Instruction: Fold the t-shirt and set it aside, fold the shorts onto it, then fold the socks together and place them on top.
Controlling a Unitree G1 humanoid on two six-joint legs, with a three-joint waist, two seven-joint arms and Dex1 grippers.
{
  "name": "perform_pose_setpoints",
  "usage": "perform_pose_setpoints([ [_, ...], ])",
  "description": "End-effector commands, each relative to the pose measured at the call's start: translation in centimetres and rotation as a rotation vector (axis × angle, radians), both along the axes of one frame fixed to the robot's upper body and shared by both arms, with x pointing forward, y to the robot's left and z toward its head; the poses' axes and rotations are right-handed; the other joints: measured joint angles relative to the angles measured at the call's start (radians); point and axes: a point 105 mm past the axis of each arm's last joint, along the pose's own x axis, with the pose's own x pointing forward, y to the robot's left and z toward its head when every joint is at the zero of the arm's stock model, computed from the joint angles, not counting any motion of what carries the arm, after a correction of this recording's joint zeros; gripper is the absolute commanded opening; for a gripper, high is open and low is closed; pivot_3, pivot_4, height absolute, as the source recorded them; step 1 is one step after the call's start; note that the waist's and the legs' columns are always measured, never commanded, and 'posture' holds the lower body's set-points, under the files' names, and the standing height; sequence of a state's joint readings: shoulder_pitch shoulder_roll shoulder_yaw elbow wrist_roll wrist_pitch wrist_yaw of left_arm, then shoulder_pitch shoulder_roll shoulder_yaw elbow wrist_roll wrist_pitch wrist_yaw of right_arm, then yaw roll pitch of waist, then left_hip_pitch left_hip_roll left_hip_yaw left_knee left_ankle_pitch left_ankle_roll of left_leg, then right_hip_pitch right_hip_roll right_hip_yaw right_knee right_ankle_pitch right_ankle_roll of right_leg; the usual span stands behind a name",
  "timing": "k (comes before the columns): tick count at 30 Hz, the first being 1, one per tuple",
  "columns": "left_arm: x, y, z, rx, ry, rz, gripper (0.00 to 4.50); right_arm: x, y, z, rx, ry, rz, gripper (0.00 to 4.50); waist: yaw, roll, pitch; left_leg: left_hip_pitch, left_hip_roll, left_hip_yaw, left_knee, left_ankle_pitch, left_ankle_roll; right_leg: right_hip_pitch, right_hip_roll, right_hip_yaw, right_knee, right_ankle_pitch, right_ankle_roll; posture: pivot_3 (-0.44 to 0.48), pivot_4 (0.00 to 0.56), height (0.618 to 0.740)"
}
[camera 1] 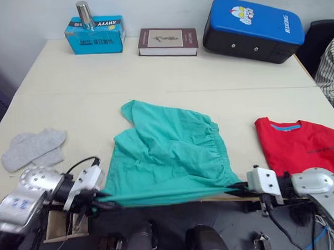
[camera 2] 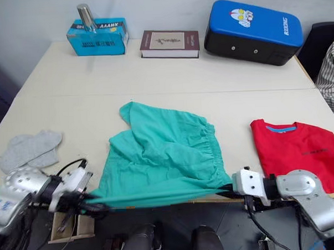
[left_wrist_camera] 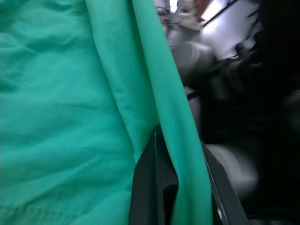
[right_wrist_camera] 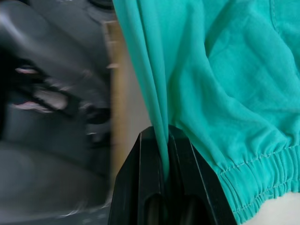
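Shorts (camera 1: pixel 168 152) near edge stretched taut, left claw (camera 1: pixel 94 204) and right claw (camera 1: pixel 240 186) each clenched on it

socks (camera 1: pixel 32 148) left, shorts (camera 1: pixel 168 152) middle, t-shirt (camera 1: pixel 301 147) right

Even, soft indoor light across the table (camera 1: pixel 154 76), no hard glare. Faint shadows under the book (camera 1: pixel 168 42) and blue case (camera 1: pixel 253 28). Mild shine on the metal cylinder (camera 1: pixel 84 15). Dim below the table edge. Head views reasonably sharp, slight softness at corners. Wrist views: shorts (left_wrist_camera: pixel 70 117) close and soft-focused, backgrounds heavily blurred and smeared, bright blown-out patch in left wrist view.
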State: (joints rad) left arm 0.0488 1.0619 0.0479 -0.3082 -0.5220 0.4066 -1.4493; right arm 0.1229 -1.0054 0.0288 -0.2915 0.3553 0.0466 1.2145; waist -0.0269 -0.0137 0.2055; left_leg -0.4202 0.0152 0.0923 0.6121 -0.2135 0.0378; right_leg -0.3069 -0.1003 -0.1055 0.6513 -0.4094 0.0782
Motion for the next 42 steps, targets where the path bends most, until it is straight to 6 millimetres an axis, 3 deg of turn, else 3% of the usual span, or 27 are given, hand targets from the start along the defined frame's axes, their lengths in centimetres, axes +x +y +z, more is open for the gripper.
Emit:
perform_pose_setpoints([
  [1, -0.7, 0.2, 1.6, 0.019, 0.049, 0.058, 0.03, -1.3, -0.3, 0.9, -0.024, 0.116, -0.001, 0.0, 0.004, 0.001, 0.0, 0.0, 0.0, 0.0, 0.0, 0.0, 0.0, 0.001, 0.0, 0.0, -0.003, -0.001, -0.002, 0.0, 0.15, 0.74],
  [3, 0.2, 0.2, 1.8, 0.011, -0.018, 0.098, 0.03, -1.5, 0.0, 1.1, -0.015, 0.148, 0.005, 0.0, 0.011, 0.003, 0.0, -0.001, 0.0, 0.0, -0.001, 0.0, -0.001, 0.002, 0.0, 0.001, -0.006, -0.002, -0.003, 0.0, 0.15, 0.74],
  [7, 4.8, -0.1, 3.9, -0.101, -0.236, 0.216, 0.03, 1.2, 0.6, 3.5, 0.062, 0.063, -0.031, 0.0, 0.023, 0.004, 0.001, -0.002, 0.0, 0.001, -0.001, -0.002, -0.004, 0.0, 0.0, 0.002, -0.007, -0.002, -0.002, 0.0, 0.15, 0.74],
  [10, 12.5, 0.3, 9.6, -0.197, -0.583, 0.37, 0.03, 8.0, 0.7, 11.2, 0.273, -0.221, -0.172, 0.0, 0.026, 0.004, 0.003, -0.002, 0.0, 0.001, 0.0, -0.001, -0.005, -0.001, 0.001, 0.001, -0.006, -0.001, -0.002, 0.0, 0.15, 0.74],
  [12, 17.0, 0.9, 14.2, -0.241, -0.849, 0.488, 0.03, 12.2, 0.1, 16.6, 0.327, -0.521, -0.259, 0.0, 0.025, 0.002, 0.005, -0.005, 0.0, 0.002, 0.0, 0.006, -0.008, -0.004, 0.003, 0.001, -0.005, 0.0, 0.0, 0.0, 0.15, 0.74],
  [14, 20.0, 1.4, 19.3, -0.281, -1.117, 0.587, 0.03, 15.6, -0.8, 23.0, 0.433, -0.793, -0.408, 0.0, 0.025, -0.002, 0.007, -0.006, -0.002, 0.003, 0.002, 0.011, -0.006, -0.006, 0.002, 0.001, -0.001, 0.001, 0.001, 0.0, 0.15, 0.74],
  [16, 21.3, 2.0, 24.6, -0.34, -1.337, 0.708, 0.03, 17.2, -2.1, 28.8, 0.52, -1.035, -0.547, 0.0, 0.021, -0.003, 0.006, -0.013, -0.003, 0.005, 0.003, 0.012, -0.006, -0.019, 0.0, 0.001, 0.008, 0.004, 0.006, 0.0, 0.15, 0.74],
  [17, 21.6, 2.3, 26.5, -0.372, -1.394, 0.76, 0.03, 17.4, -2.4, 30.7, 0.556, -1.105, -0.585, 0.0, 0.02, -0.005, 0.007, -0.017, -0.003, 0.005, 0.003, 0.012, -0.007, -0.023, 0.0, 0.0, 0.012, 0.004, 0.007, 0.0, 0.15, 0.74],
  [18, 20.5, 2.7, 31.4, -0.451, -1.556, 0.83, 0.03, 16.8, -3.0, 34.1, 0.608, -1.244, -0.624, 0.0, 0.02, -0.006, 0.007, -0.021, -0.003, 0.004, 0.004, 0.011, -0.007, -0.027, 0.0, -0.001, 0.014, 0.005, 0.007, 0.0, 0.15, 0.74],
  [19, 19.1, 2.9, 34.9, -0.518, -1.691, 0.862, 0.03, 16.0, -3.5, 36.5, 0.647, -1.363, -0.651, 0.0, 0.018, -0.008, 0.008, -0.025, -0.003, 0.004, 0.003, 0.011, -0.007, -0.033, 0.0, -0.002, 0.015, 0.005, 0.009, 0.0, 0.15, 0.74],
  [21, 16.1, 2.1, 38.8, -0.57, -1.876, 0.767, 0.03, 14.9, -3.7, 38.4, 0.66, -1.502, -0.647, 0.0, 0.008, -0.008, 0.008, -0.044, -0.004, 0.002, 0.002, 0.011, -0.008, -0.052, -0.001, -0.006, 0.02, 0.006, 0.011, 0.0, 0.15, 0.74],
  [24, 14.4, 1.4, 39.7, -0.531, -1.947, 0.62, 0.03, 15.4, -3.4, 36.7, 0.6, -1.505, -0.588, 0.0, -0.007, -0.008, 0.008, -0.045, -0.007, 0.001, 0.0, 0.008, -0.003, -0.058, -0.007, -0.019, 0.036, 0.012, 0.022, 0.0, 0.15, 0.74],
  [27, 14.5, 1.1, 37.6, -0.485, -1.875, 0.468, 0.03, 16.9, -3.1, 31.8, 0.505, -1.374, -0.539, 0.0, -0.004, -0.006, 0.007, -0.032, -0.008, 0.001, -0.001, 0.004, 0.003, -0.048, -0.011, -0.033, 0.042, 0.014, 0.026, 0.0, 0.15, 0.74],
  [30, 16.1, 1.2, 31.1, -0.376, -1.585, 0.305, 0.03, 16.9, -2.1, 24.8, 0.386, -1.166, -0.432, 0.0, -0.004, -0.005, 0.008, -0.034, -0.006, 0.001, -0.003, 0.004, 0.003, -0.048, -0.009, -0.034, 0.039, 0.014, 0.026, 0.0, 0.15, 0.74],
  [33, 16.0, 1.6, 23.7, -0.243, -1.273, 0.199, 0.03, 14.8, -1.2, 18.9, 0.308, -1.003, -0.312, 0.0, -0.005, 0.001, 0.012, -0.041, -0.006, 0.0, -0.001, 0.004, 0.002, -0.05, -0.002, -0.03, 0.037, 0.014, 0.026, 0.0, 0.15, 0.74],
  [35, 14.3, 1.2, 19.3, -0.216, -1.038, 0.171, 0.03, 13.0, -1.1, 15.1, 0.231, -0.884, -0.236, 0.0, -0.009, 0.002, 0.014, -0.046, -0.007, 0.0, 0.001, 0.004, 0.002, -0.051, -0.001, -0.025, 0.032, 0.014, 0.026, 0.0, 0.15, 0.74],
  [37, 12.2, 0.5, 16.1, -0.219, -0.831, 0.174, 0.03, 10.7, -1.3, 11.6, 0.188, -0.74, -0.174, 0.0, -0.008, 0.003, 0.014, -0.048, -0.007, 0.0, 0.003, 0.004, 0.002, -0.049, -0.002, -0.017, 0.025, 0.014, 0.026, 0.0, 0.15, 0.74],
  [39, 10.5, 0.0, 13.4, -0.193, -0.689, 0.185, 0.03, 8.7, -1.5, 9.3, 0.188, -0.609, -0.145, 0.0, -0.001, 0.003, 0.014, -0.047, -0.006, -0.004, 0.008, 0.004, 0.003, -0.04, 0.0, -0.009, 0.02, 0.014, 0.025, 0.0, 0.15, 0.74],
  [42, 7.8, -0.9, 9.2, -0.14, -0.469, 0.179, 0.03, 6.5, -2.3, 6.6, 0.152, -0.5, -0.114, 0.0, 0.009, 0.004, 0.015, -0.032, -0.005, -0.005, 0.011, 0.007, 0.006, -0.012, 0.003, -0.004, -0.002, 0.008, 0.015, 0.0, 0.15, 0.74],
])
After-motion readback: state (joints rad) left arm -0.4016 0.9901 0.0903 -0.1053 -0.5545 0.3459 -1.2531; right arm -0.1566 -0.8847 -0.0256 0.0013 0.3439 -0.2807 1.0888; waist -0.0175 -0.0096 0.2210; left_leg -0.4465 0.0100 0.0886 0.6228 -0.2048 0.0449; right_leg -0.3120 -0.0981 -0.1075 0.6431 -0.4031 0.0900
